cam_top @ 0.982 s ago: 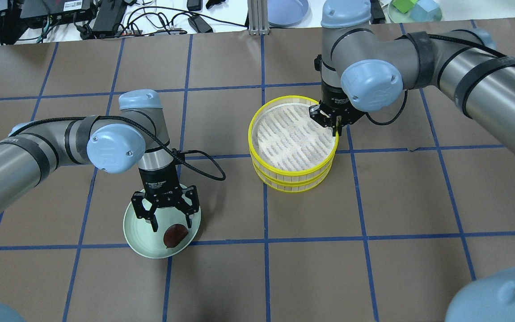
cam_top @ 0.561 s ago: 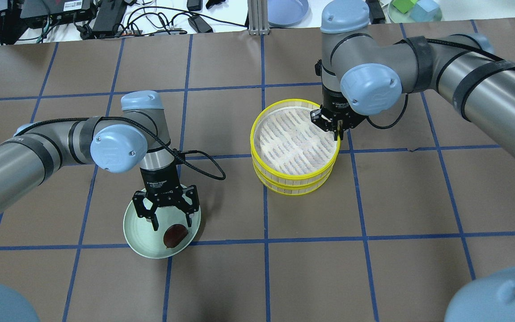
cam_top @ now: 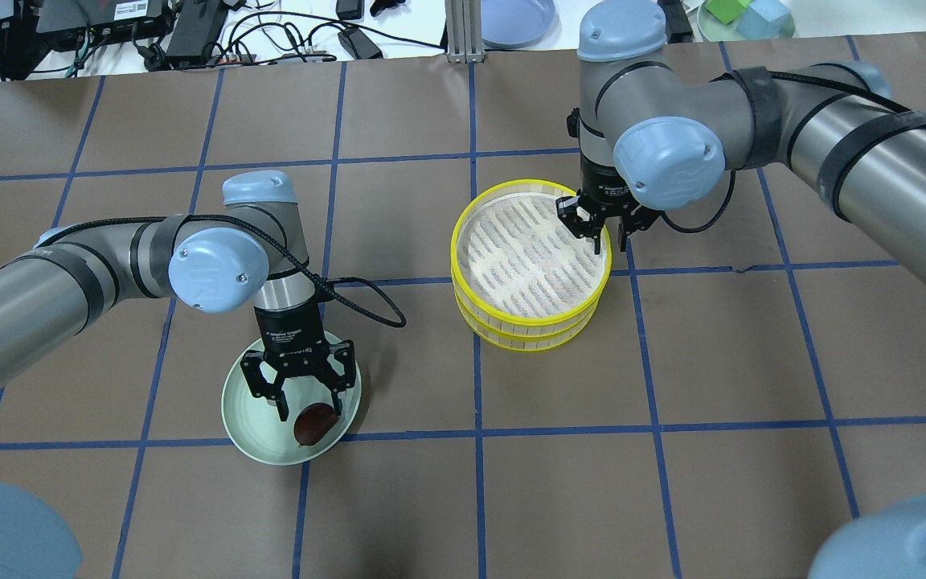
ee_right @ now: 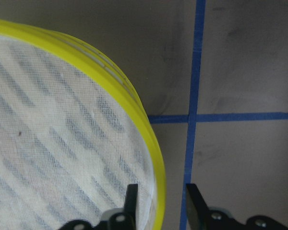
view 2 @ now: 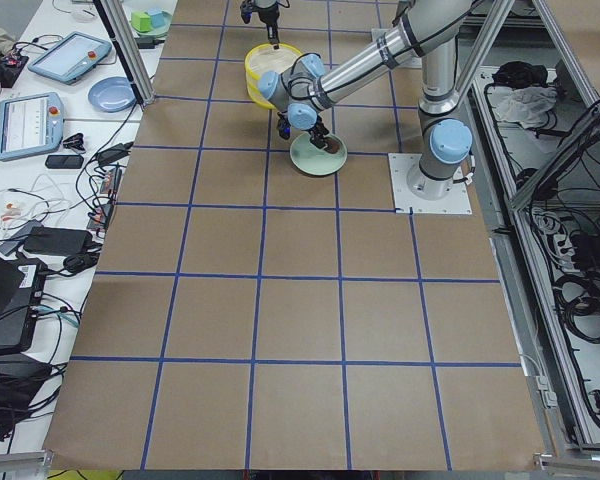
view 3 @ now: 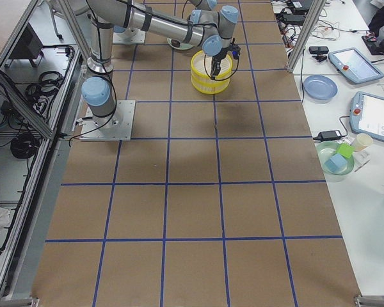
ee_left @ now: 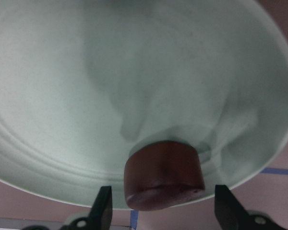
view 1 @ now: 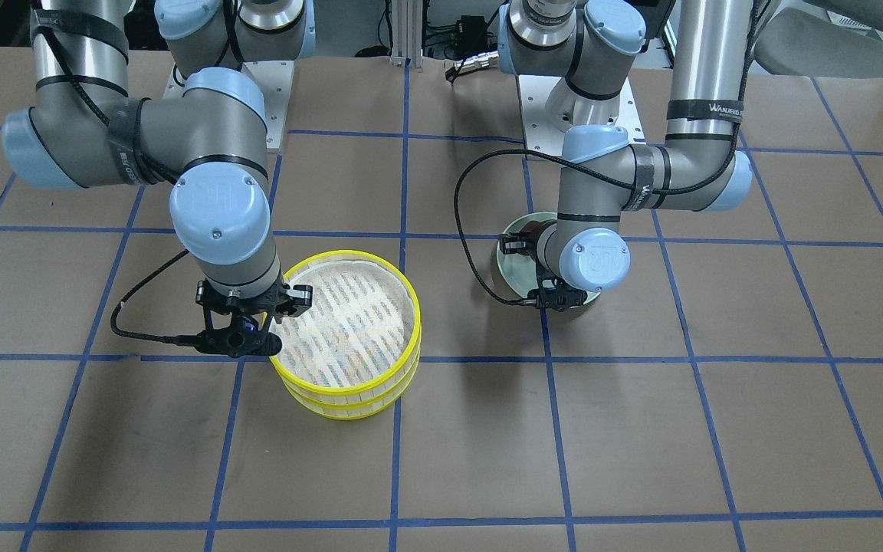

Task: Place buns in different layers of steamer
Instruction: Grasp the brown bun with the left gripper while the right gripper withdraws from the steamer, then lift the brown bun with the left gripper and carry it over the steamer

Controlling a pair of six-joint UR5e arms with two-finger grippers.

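The steamer (cam_top: 529,330) stands mid-table, two stacked tiers with yellow rims; its top mesh floor is bare. My right gripper (cam_top: 609,240) is open, one finger inside and one outside the steamer's right rim (ee_right: 156,158), as the right wrist view (ee_right: 161,211) shows. The dark reddish-brown bun (cam_top: 314,424) lies on the pale green plate (cam_top: 258,426). My left gripper (cam_top: 310,410) is open and low over the plate, its fingers (ee_left: 103,211) on either side of the bun (ee_left: 163,175). The cream-white bun is out of view.
A blue plate (cam_top: 515,20) and a green dish with blocks (cam_top: 744,20) sit beyond the table's far edge, among cables and power bricks (cam_top: 190,32). Blue tape lines grid the brown table.
My right gripper was shut on the steamer's rim and has opened; the steamer shifted slightly. My left gripper has come down a little closer around the bun.
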